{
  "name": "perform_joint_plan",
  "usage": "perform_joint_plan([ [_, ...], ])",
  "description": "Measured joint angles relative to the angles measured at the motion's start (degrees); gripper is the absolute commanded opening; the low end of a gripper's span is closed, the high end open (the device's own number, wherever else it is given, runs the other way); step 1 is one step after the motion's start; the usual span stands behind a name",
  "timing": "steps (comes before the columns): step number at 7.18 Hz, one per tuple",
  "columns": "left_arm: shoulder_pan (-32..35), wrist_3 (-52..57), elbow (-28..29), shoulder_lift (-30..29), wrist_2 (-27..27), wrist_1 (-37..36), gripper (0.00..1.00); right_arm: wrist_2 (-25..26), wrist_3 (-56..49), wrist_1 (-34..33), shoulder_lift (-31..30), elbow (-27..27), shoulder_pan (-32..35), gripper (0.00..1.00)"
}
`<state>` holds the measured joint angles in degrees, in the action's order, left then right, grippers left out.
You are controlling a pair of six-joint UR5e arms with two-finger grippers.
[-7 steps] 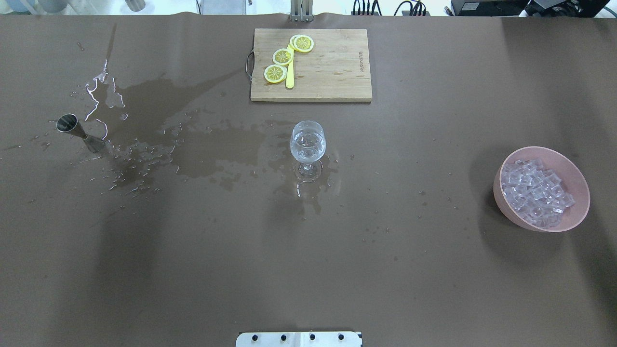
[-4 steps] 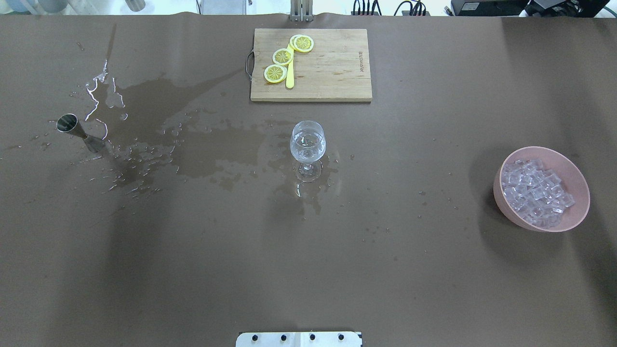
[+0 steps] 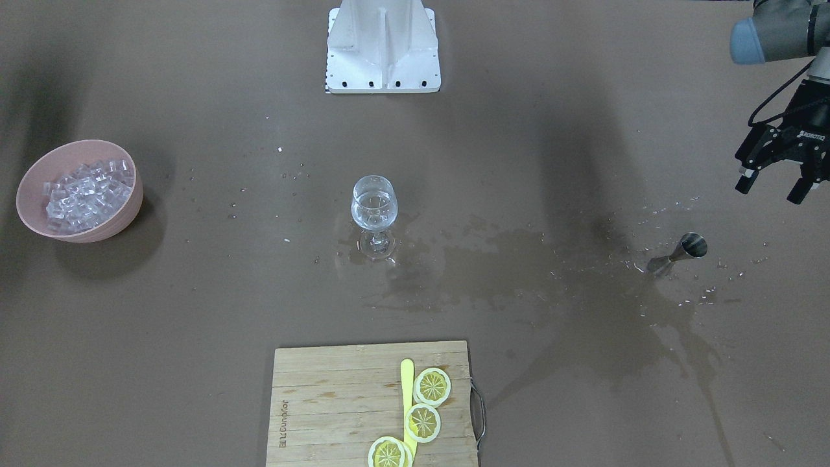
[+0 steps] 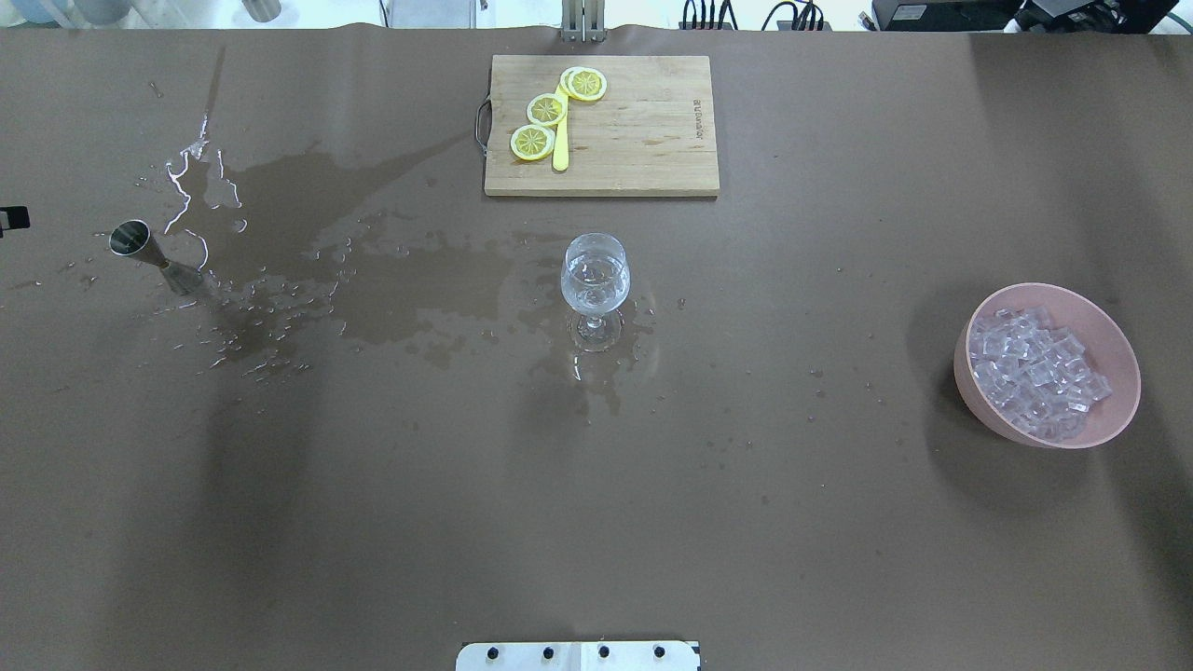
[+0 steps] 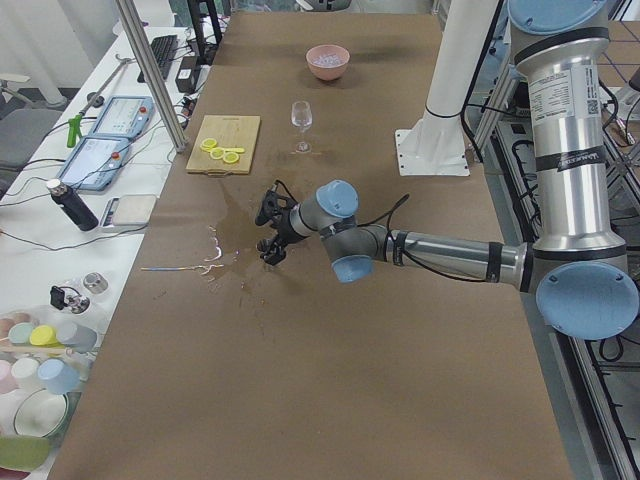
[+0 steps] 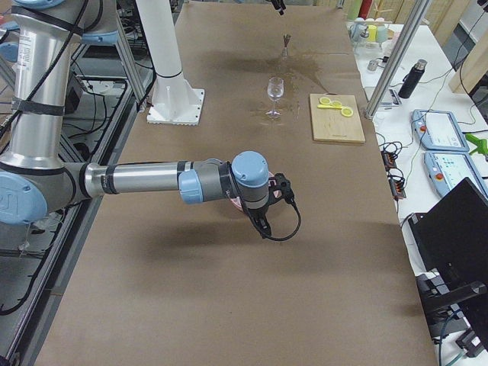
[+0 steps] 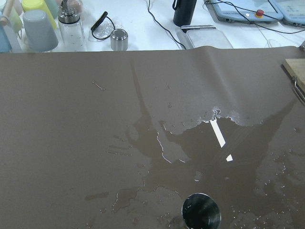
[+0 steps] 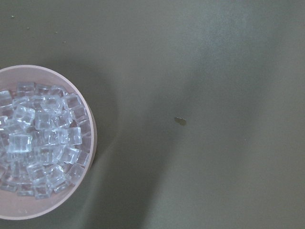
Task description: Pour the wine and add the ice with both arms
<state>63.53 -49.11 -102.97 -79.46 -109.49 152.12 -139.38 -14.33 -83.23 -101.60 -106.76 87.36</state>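
Note:
A wine glass [image 4: 595, 280] stands mid-table with a little clear wine [image 3: 371, 214] in its bowl. A steel jigger [image 4: 149, 253] stands upright at the left amid spilled liquid; its rim shows at the bottom of the left wrist view [image 7: 201, 214]. A pink bowl [image 4: 1118, 354] at the right holds a heap of ice cubes [image 4: 1035, 368], also in the right wrist view [image 8: 38, 148]. My left gripper [image 3: 770, 192] is open and empty, raised beside the jigger. My right gripper [image 6: 261, 221] hangs near the bowl; it is open.
A wooden cutting board [image 4: 643, 140] with lemon slices [image 4: 545, 110] and a yellow stick lies beyond the glass. A wet spill [image 4: 308, 270] spreads from the jigger to the glass. The white pedestal [image 3: 382, 45] stands at the near edge.
A tip of my left gripper has come into sight at the left edge of the overhead view. The glass, jigger and bowl have not moved.

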Motion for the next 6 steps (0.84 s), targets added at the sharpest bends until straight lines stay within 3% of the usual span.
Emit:
perform_joint_plan([
  [3,-5.11,-2.31,0.02,3.43,8.59,4.76,0.98,0.00,0.00,0.00,0.00,0.06,0.00,1.00],
  [6,-11.11,-2.85,0.29,3.85,17.46,5.08,0.98,-0.02,-0.07,0.00,0.00,0.16,-0.07,1.00],
])
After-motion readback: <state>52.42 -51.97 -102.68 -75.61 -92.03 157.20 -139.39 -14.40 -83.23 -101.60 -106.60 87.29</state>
